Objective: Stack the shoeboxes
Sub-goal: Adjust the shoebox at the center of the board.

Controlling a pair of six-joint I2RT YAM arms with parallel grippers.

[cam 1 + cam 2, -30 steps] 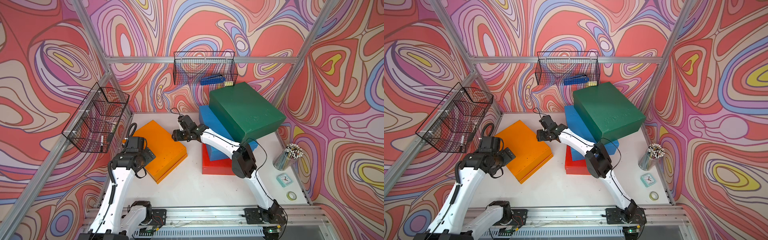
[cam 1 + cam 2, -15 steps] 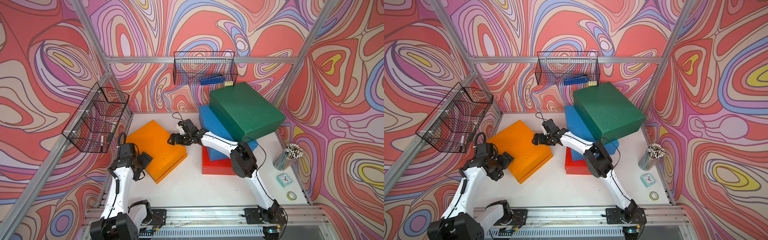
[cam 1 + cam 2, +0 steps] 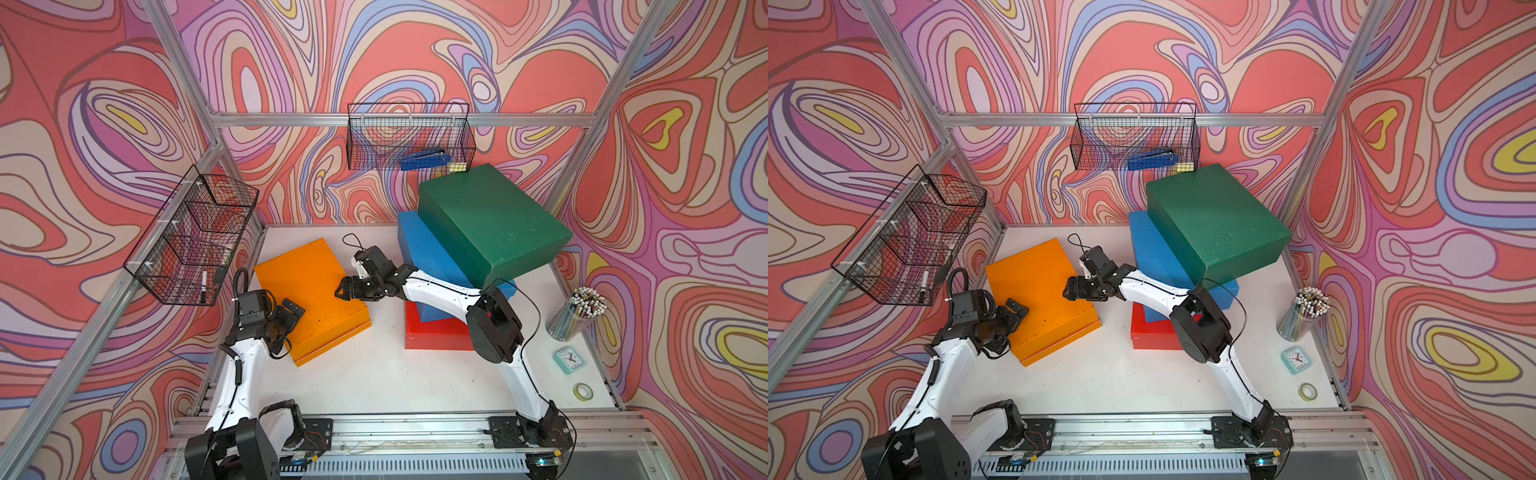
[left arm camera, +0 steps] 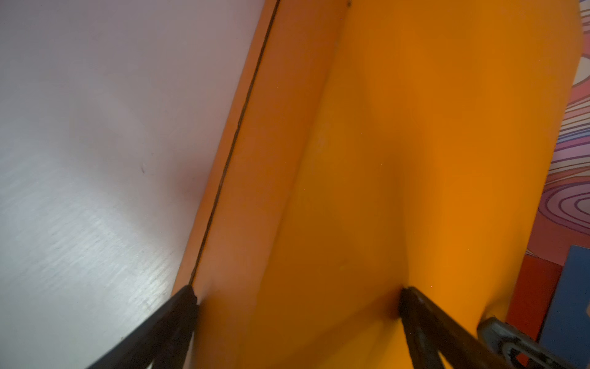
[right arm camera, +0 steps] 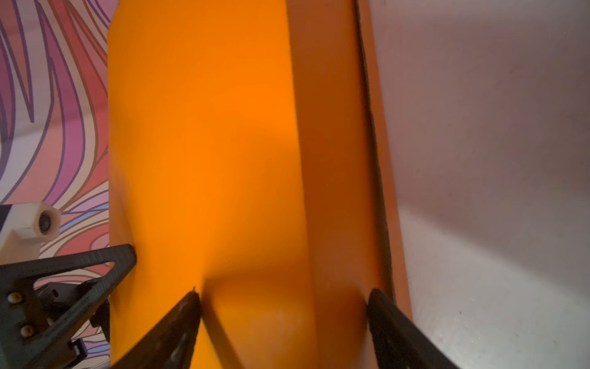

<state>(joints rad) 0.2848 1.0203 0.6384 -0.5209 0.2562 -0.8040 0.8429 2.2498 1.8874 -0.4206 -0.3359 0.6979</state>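
Note:
The orange shoebox [image 3: 307,286] [image 3: 1038,286] lies flat on the white table, left of centre. At the right the red shoebox [image 3: 436,336] [image 3: 1154,338] carries the blue one [image 3: 424,249] [image 3: 1154,249], and the dark green one [image 3: 494,220] [image 3: 1217,216] sits skewed on top. My left gripper [image 3: 286,322] [image 3: 1013,313] [image 4: 297,292] is open, straddling the orange box's [image 4: 415,127] left edge. My right gripper [image 3: 343,291] [image 3: 1070,289] [image 5: 284,294] is open across the orange box's [image 5: 204,127] right edge, one fingertip over the lid and one by the side seam.
A wire basket [image 3: 409,137] with a blue stapler [image 3: 424,160] hangs on the back wall. Another basket [image 3: 191,237] hangs on the left wall. A pencil cup [image 3: 577,311], a small clock [image 3: 569,359] and a tape roll [image 3: 582,391] stand along the table's right edge.
My right gripper has moved left and down onto the orange box's right edge. My left gripper has swung in against the box's left edge.

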